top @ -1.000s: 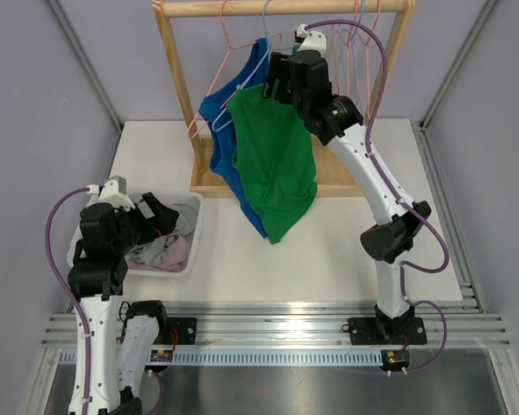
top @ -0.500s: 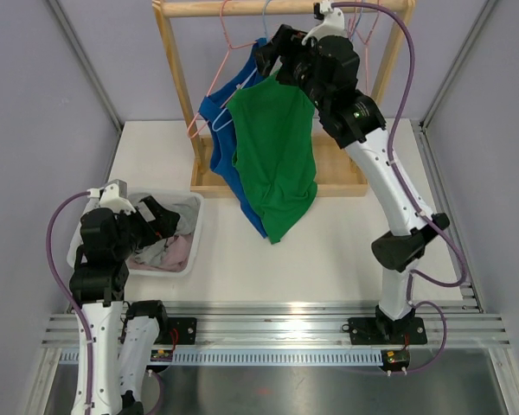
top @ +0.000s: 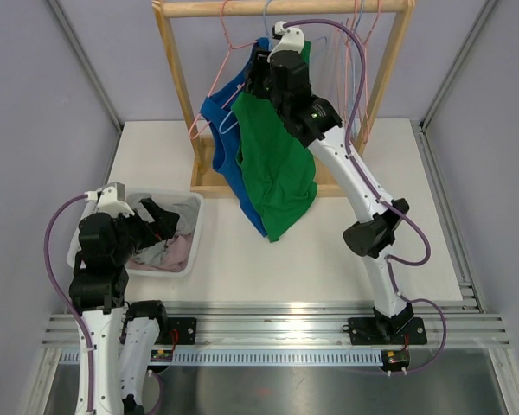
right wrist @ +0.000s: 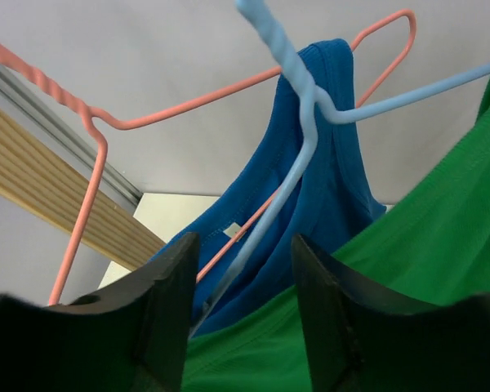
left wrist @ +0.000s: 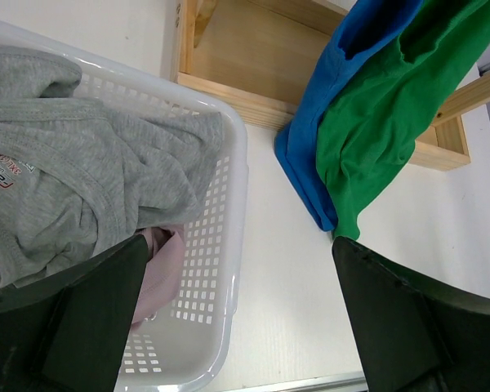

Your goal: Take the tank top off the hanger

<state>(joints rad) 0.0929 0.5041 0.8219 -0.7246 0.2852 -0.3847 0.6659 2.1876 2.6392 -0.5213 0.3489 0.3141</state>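
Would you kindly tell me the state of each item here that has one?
green tank top, hanging on the light-blue hanger
blue tank top, hanging on the pink hanger
basket, holding crumpled clothes
left pincer, open above the basket
right pincer, open, light-blue hanger wire between its fingers

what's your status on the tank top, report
Right gripper raised, jaws open around the light blue hanger. Left gripper open at the basket edge. Green tank top still hung, blue tank top pressed behind it.
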